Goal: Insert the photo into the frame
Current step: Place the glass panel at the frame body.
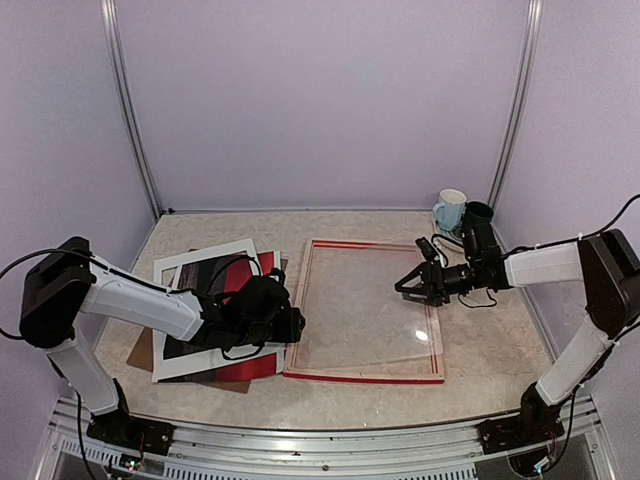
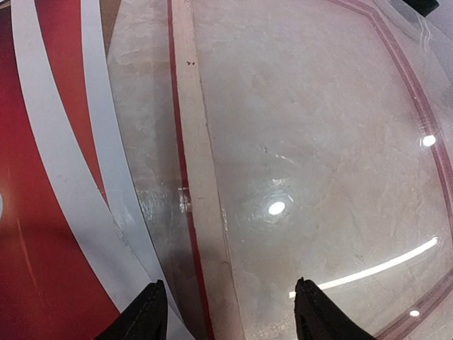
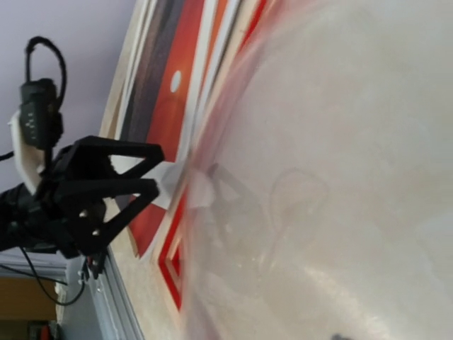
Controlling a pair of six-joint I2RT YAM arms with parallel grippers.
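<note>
The left pincer [image 2: 228,301] stands partly open with nothing between its fingertips, hovering right above the left rail of the frame [image 1: 362,377]. The photo [image 2: 35,269] lies flat just to this pincer's left, beneath the left arm, stacked with a white mat [image 1: 172,268] and a brown board [image 1: 140,350], outside the frame. The frame lies flat on the desk [image 1: 490,370] and reaches from under the left pincer across to below the right pincer [image 1: 408,285]. The right pincer hangs over the frame's right part with its jaws spread, holding nothing and pointing toward the left pincer. A pale mug [image 1: 450,210] and a dark mug [image 1: 478,213] stand behind the right pincer, near the desk's back edge
</note>
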